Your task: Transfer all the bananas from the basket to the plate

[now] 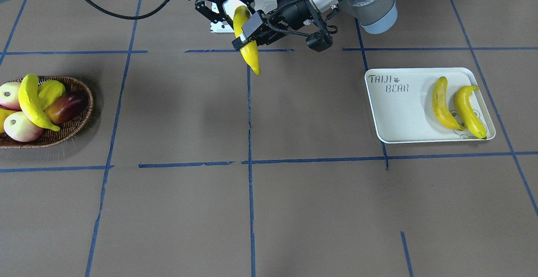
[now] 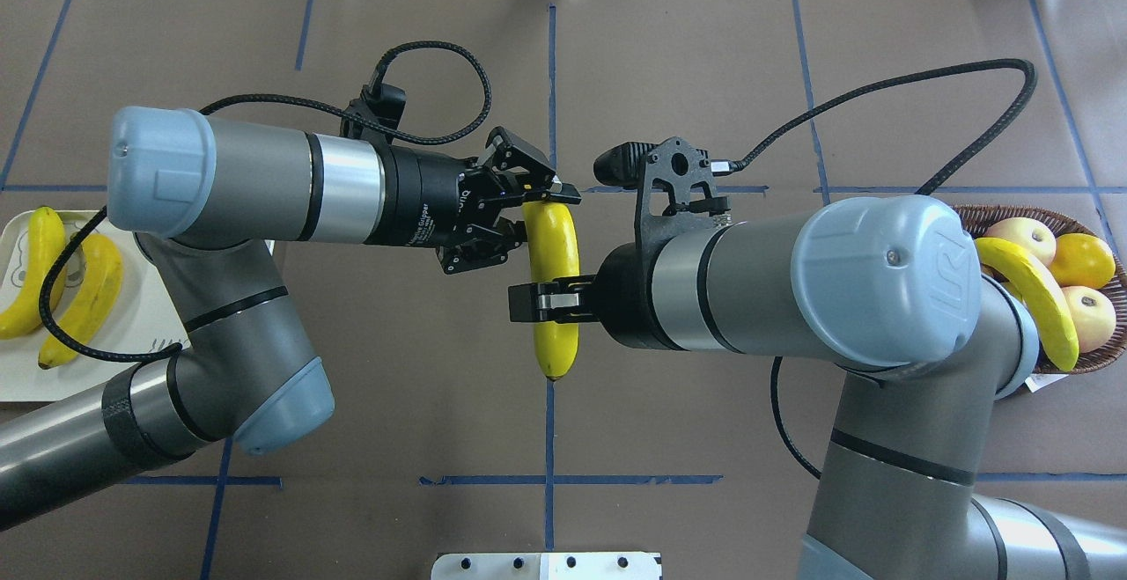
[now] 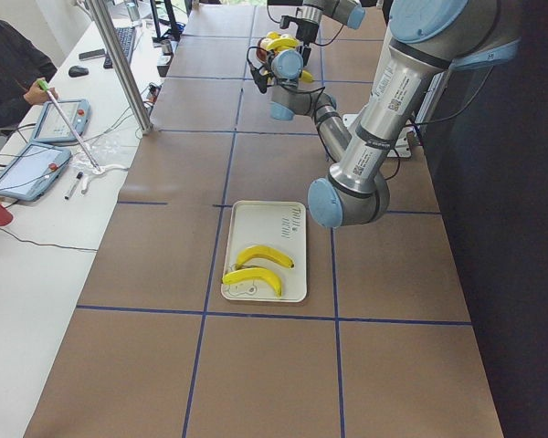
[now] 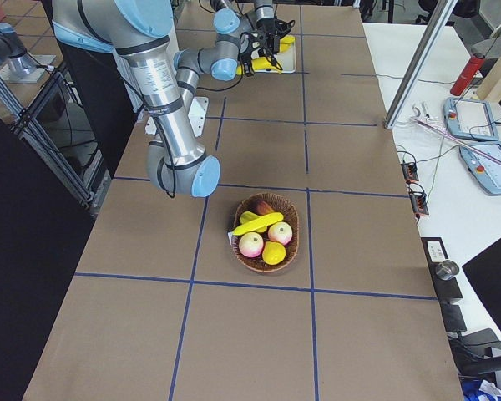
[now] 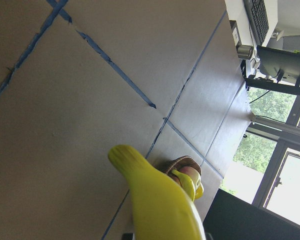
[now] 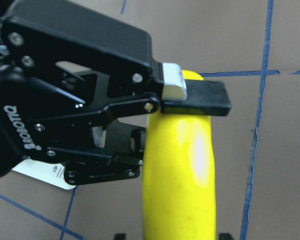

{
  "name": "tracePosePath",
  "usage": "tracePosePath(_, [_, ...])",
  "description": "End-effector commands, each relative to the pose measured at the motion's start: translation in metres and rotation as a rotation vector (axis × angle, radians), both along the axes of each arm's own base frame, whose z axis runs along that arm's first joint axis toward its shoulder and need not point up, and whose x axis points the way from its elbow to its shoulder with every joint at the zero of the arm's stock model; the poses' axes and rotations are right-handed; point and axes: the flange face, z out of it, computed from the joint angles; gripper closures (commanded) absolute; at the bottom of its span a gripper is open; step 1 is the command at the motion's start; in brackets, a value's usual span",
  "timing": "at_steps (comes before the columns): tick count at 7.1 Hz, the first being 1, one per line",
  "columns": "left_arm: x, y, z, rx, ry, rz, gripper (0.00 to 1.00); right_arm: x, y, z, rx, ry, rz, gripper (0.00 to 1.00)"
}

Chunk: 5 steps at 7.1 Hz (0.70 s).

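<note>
The held banana [image 2: 553,254] hangs in the air over the middle of the table [image 2: 704,78], well apart from the basket [image 1: 80,117] and from the plate [image 1: 395,113]. The right gripper [image 2: 539,302] is opening around it near its upper end. The left gripper [image 2: 539,210] has its fingers on both sides of the thick middle, spread no wider than the fruit, so we judge that it pinches.

We think this fruit is light and rather firm, but its skin is glossy and smooth, so it may slip between flat pads. The best place to hold is the thick middle, across the short axis. Near the tapered end, where the right gripper sits, it could swing or slide out if it hangs from that grip alone.

In the overhead view its long axis lies along the blue tape line [image 2: 550,78], from the robot's side to the far side, crosswise to both grippers. How much it tilts from level we cannot tell.
</note>
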Motion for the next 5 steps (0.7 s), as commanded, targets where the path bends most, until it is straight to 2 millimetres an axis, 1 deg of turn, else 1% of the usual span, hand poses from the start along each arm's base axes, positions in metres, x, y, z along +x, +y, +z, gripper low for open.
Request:
tracePosePath(1, [0.001, -0.005, 0.006, 0.003, -0.019, -0.009, 1.00, 0.015, 0.004, -0.004, 0.007, -0.016, -0.003, 0.00])
tracePosePath(2, [-0.006, -0.013, 0.009, 0.030, -0.035, -0.029, 1.00, 0.028, 0.007, -0.004, 0.010, -0.025, -0.001, 0.00])
tracePosePath(3, [-0.014, -0.023, 0.031, 0.008, -0.081, -0.038, 1.00, 0.043, 0.013, 0.010, -0.002, -0.006, -0.005, 0.00])
tracePosePath(4, [-0.024, -0.033, 0.066, 0.024, -0.171, -0.025, 1.00, 0.063, 0.019, 0.023, -0.014, 0.022, 0.001, 0.00])
tracePosePath(5, [-0.042, -0.049, 0.099, 0.020, -0.302, -0.023, 1.00, 0.074, 0.021, 0.029, -0.030, 0.053, 0.007, 0.00])
